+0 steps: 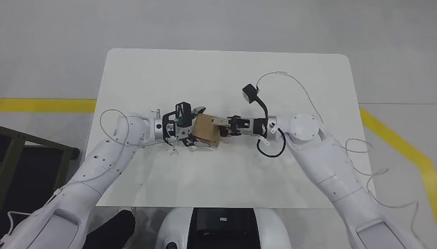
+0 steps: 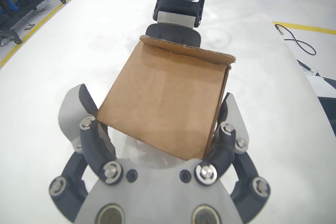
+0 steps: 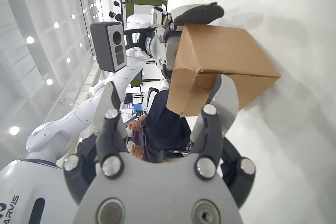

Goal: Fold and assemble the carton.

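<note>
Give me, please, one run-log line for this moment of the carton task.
carton: boxed up | left pincer: wide open, carton between its fingers | right pincer: open, one finger at end flap | end flap: not fully closed

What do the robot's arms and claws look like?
The left arm and right arm are smooth, round and white. The left claw and right claw each have two silver fingers with black pads and shiny screws. A black cable loops at the right wrist.
</note>
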Motion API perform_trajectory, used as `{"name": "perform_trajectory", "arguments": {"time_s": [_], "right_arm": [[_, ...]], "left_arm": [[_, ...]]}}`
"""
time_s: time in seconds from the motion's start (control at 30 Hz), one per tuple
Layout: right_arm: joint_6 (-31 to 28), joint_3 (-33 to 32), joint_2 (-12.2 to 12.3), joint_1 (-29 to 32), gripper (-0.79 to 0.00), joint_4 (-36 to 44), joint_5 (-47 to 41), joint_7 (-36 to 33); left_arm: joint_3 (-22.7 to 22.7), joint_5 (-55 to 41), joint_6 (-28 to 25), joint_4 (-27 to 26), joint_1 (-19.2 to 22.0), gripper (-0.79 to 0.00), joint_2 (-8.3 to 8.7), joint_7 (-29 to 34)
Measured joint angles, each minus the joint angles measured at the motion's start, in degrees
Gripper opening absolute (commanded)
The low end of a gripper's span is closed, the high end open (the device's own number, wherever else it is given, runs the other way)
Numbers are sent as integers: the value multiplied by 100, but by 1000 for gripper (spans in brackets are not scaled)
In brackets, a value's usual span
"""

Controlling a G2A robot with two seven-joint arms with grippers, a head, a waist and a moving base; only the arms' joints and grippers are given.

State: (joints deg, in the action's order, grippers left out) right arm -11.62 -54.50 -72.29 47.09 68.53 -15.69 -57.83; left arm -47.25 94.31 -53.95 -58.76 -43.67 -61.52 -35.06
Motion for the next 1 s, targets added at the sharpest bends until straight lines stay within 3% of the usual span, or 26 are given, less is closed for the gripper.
{"name": "perform_trajectory", "arguments": {"time_s": [0.07,0.1,0.37,1.0], "right_arm": [[-5,-26,13,33,-305,-11,18,-36],[-11,-37,18,48,-391,-15,24,-48],[-30,-103,47,145,-517,-95,27,-106],[135,-126,95,237,-570,-143,375,-69]], "left_arm": [[0,0,-2,1,1,0,0,4],[-1,-2,-1,1,1,0,0,4],[-9,-19,7,-6,-11,0,3,27],[-41,-56,11,-57,-50,0,15,89]]}}
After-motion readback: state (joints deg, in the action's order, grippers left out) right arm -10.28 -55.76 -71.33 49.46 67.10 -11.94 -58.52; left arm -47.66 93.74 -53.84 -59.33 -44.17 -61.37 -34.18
